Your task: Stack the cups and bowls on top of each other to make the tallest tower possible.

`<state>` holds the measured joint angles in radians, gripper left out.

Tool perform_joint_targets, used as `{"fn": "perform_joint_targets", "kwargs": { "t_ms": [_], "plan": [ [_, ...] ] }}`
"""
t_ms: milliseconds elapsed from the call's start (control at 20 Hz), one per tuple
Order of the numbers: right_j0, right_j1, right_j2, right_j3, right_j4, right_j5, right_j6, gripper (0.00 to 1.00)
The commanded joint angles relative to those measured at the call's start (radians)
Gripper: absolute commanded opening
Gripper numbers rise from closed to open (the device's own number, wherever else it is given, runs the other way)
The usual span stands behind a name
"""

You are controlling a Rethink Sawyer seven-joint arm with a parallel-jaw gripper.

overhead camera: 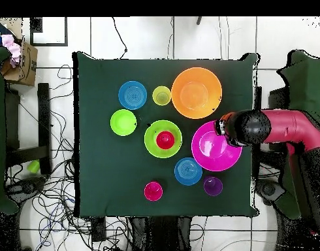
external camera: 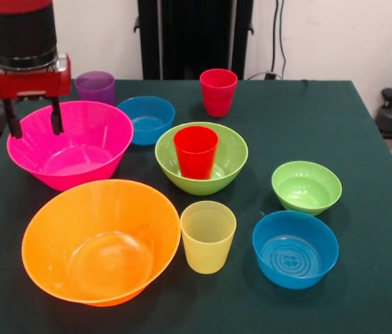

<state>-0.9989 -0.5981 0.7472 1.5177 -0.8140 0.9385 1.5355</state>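
My gripper (external camera: 35, 124) hangs open above the hot pink bowl's (external camera: 85, 170) near left rim, one finger on each side of the rim, gripping nothing. In the overhead view the gripper (overhead camera: 225, 127) sits over that bowl's (overhead camera: 208, 153) upper right edge. The bright red cup (external camera: 196, 152) stands upright inside the medium lime green bowl (external camera: 234, 158) at the table's middle. Standing apart are the large orange bowl (external camera: 57, 223), the ribbed yellow cup (external camera: 208, 236), the purple cup (external camera: 96, 88), the pinkish-red cup (external camera: 218, 92), two small blue bowls (external camera: 146, 120) (external camera: 295, 249) and a small lime green bowl (external camera: 306, 188).
All pieces stand upright on a dark green table (external camera: 363, 132). The orange bowl nearly touches the pink bowl's near side. The blue bowl and the purple cup stand close behind the pink bowl. Cables and a cardboard box (overhead camera: 20, 62) lie on the floor around the table.
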Motion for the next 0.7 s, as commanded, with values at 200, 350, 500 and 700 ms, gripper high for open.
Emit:
{"fn": "perform_joint_targets", "kwargs": {
  "t_ms": [200, 350, 500, 700],
  "plan": [
    [-0.012, 0.183, 0.009, -0.127, -0.139, -0.047, -0.476, 1.00],
    [-0.006, 0.195, 0.003, -0.134, -0.151, -0.055, -0.480, 1.00],
    [-0.005, 0.197, -0.001, -0.138, -0.162, -0.063, -0.489, 1.00],
    [-0.008, 0.185, -0.007, -0.132, -0.167, -0.063, -0.491, 1.00]
  ]
}}
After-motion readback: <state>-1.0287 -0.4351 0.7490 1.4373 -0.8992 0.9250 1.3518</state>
